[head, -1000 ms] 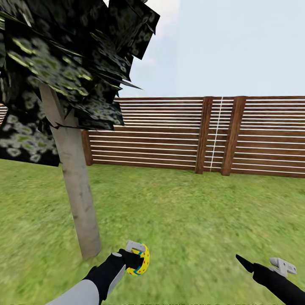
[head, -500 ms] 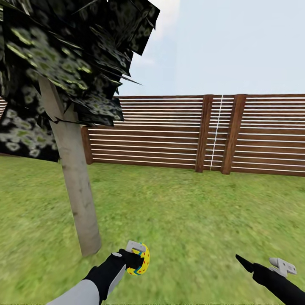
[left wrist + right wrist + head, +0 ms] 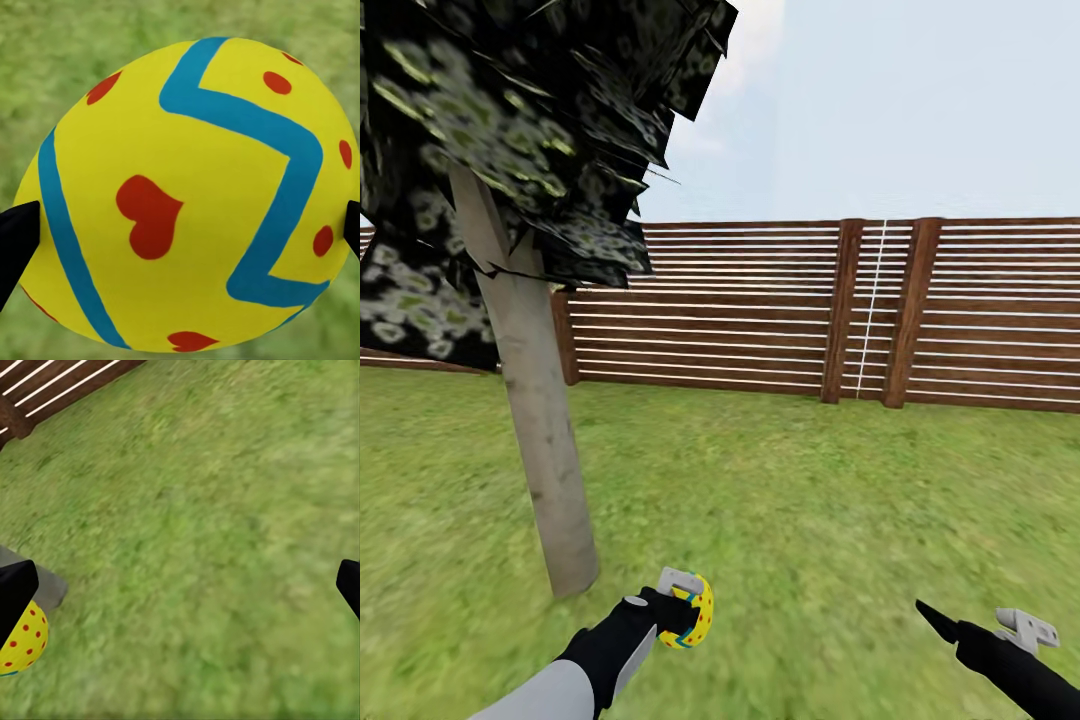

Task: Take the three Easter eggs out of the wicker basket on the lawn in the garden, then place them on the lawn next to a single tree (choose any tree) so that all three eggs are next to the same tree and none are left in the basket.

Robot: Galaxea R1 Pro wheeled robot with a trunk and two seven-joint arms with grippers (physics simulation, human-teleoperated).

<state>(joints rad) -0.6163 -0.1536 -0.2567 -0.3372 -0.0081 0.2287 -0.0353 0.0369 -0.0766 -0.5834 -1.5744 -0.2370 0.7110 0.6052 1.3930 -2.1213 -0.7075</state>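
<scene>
Far left, a tree with pale bare trunk and dark, whitish-speckled foliage, rooted in the lawn. Just right of the trunk's base and low in the head view, the left gripper, clenched on a yellow Easter egg dotted in red and banded in blue, held above the grass near the tree. Seen close from the left wrist, the same Easter egg, with a blue zigzag, a red heart shape and red dots, wedged between two dark fingertips at either side, blurred grass behind. Across the background, a brown fence of horizontal wooden slats with two heavier posts right of centre, pale sky above. Farther right, open lawn running up to the fence. Low right in the head view, the right gripper, released and holding nothing, one dark finger pointing forward over the grass. From the right wrist, dark fingertips set wide apart, lawn between them, and a corner of the egg beside the grey trunk base.
</scene>
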